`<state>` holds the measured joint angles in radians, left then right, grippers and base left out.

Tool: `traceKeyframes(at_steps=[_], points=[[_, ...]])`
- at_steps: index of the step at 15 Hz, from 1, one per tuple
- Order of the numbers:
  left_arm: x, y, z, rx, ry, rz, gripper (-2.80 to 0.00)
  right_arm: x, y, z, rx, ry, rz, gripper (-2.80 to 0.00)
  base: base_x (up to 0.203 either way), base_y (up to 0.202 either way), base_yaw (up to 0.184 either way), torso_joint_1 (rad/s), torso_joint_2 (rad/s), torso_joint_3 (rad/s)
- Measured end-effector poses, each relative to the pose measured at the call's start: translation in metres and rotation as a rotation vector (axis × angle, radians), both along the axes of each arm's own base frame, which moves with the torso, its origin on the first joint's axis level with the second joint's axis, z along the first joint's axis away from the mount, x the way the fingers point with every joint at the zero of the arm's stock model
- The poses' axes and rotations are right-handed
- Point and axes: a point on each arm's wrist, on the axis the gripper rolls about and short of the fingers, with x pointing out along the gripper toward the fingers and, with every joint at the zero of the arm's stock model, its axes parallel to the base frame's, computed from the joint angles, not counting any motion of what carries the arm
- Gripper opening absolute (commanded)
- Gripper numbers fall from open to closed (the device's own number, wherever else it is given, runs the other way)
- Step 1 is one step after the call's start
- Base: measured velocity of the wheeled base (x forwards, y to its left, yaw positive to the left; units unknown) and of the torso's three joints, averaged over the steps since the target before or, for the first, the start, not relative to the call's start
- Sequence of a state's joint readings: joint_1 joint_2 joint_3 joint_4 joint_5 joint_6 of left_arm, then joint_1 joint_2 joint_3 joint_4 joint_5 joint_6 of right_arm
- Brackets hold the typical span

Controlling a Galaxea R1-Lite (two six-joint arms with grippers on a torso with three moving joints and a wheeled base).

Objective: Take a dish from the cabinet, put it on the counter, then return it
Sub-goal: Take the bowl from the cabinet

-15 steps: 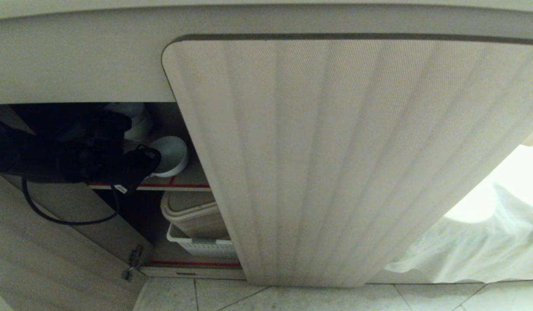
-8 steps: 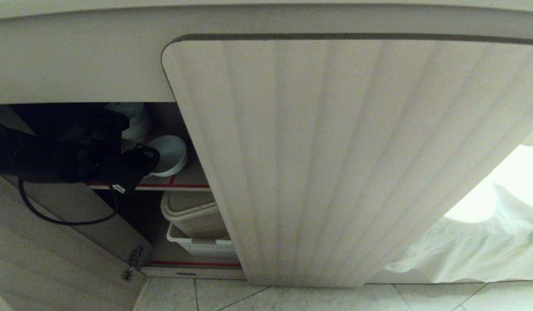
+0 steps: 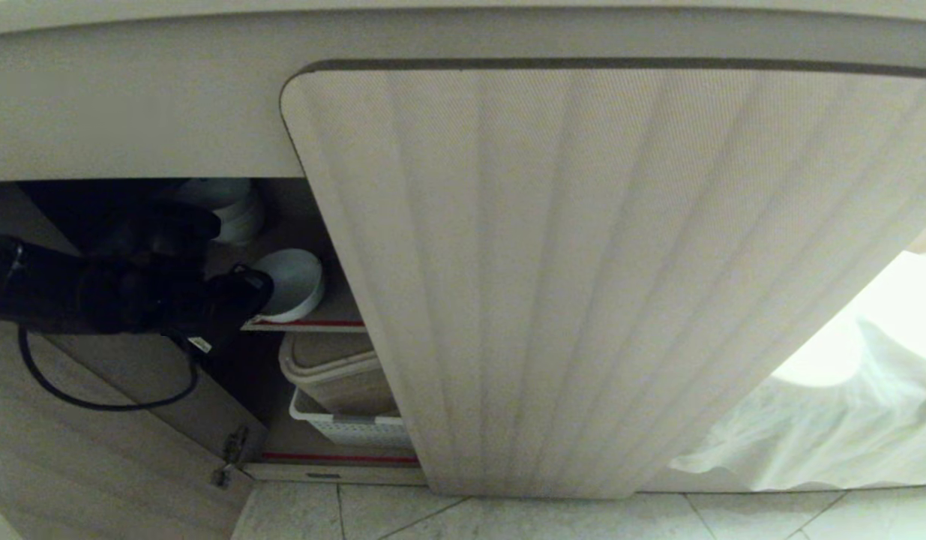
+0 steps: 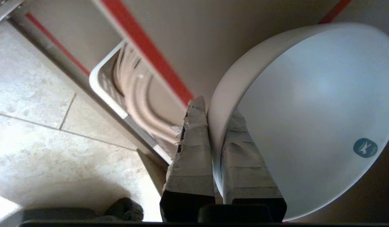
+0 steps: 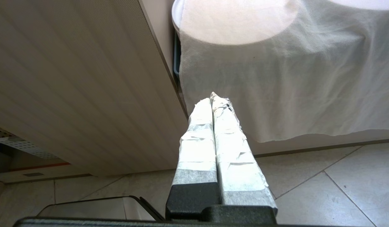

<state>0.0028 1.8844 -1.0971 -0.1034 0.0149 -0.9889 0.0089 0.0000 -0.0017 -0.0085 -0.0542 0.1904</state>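
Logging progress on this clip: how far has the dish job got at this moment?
Done: the cabinet stands open on its left side, and the left pincer is shut on the white bowl's rim. In hand: the bowl hangs tilted at the red-edged shelf, inside the cabinet. Left: whether this is the taking out or the return cannot be told; no counter surface shows. The right pincer hangs shut, idle, in front of the cabinet.

Hidden and cut-off parts around the cabinet

In the head view, we see the left gripper (image 3: 241, 300) covering the near rim of the dish (image 3: 289, 283), and the closed door (image 3: 582, 277) concealing the right part of the basket (image 3: 350, 429). White dishware (image 3: 234, 210) behind the arm is a partly hidden stack of bowls. The cloth (image 5: 276, 78) drapes whatever lies beneath.
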Motion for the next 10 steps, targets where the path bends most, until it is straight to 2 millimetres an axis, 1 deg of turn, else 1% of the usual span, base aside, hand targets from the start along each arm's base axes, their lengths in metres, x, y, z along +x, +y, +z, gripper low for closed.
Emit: traceKeyframes(at_steps=[10], points=[[-0.026,-0.001,-0.004,-0.008,0.041,-0.007,-2.80,0.000,0.000,0.000,0.000,0.000,0.000,-2.80,0.000,0.000,0.000,0.000,0.00,0.000]])
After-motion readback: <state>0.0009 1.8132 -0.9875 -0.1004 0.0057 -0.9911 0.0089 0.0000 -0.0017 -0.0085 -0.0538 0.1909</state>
